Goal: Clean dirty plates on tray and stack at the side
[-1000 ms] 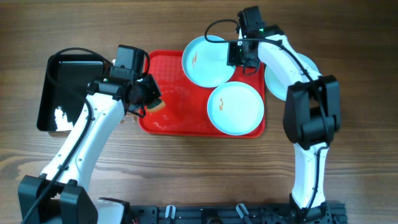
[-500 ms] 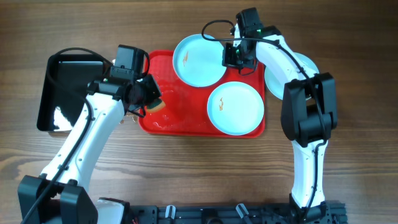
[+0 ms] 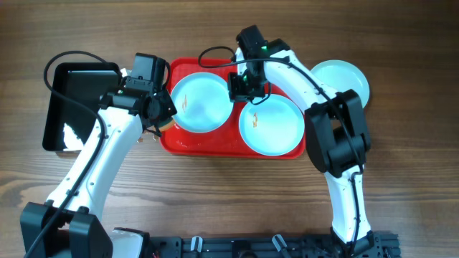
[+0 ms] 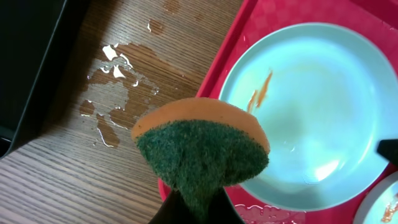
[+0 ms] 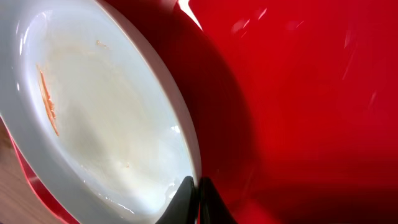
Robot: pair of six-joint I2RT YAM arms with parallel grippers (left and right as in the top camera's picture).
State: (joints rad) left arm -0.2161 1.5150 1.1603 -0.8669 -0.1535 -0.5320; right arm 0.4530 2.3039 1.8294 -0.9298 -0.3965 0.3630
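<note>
Three round, pale mint-white plates with shallow rims are seen. The first plate (image 3: 203, 104) lies in the half of the red tray (image 3: 215, 143) towards the left arm. A thin orange-brown smear (image 4: 261, 93) is carried near its rim, and a wet sheen is shown on its floor. Its rim is pinched on the side towards the tray's middle by the right pincer (image 3: 244, 87), whose fingers are closed together on the edge. In the right wrist view a dark shadow is cast beneath that rim onto the red plastic.

The second plate (image 3: 271, 125) is set in the tray's other half, just beside the first, and is marked with a small brown smudge near its centre. The third plate (image 3: 344, 79) is placed on the bare table (image 3: 215, 201) beyond the tray's end, partly hidden by the right arm.

The first plate's outer edge is kept just inside the tray's raised rim. A strip of red is left free along the tray's near side, and open wood is found in front of the tray.

A sponge (image 4: 202, 149), green scouring face above and orange below, is clamped in the closed left pincer (image 3: 166, 118), just beside the first plate, over the tray's rim. Droplets and a wet patch (image 4: 118, 81) are spread on the wood between the red tray and a black tray (image 3: 72, 107).
</note>
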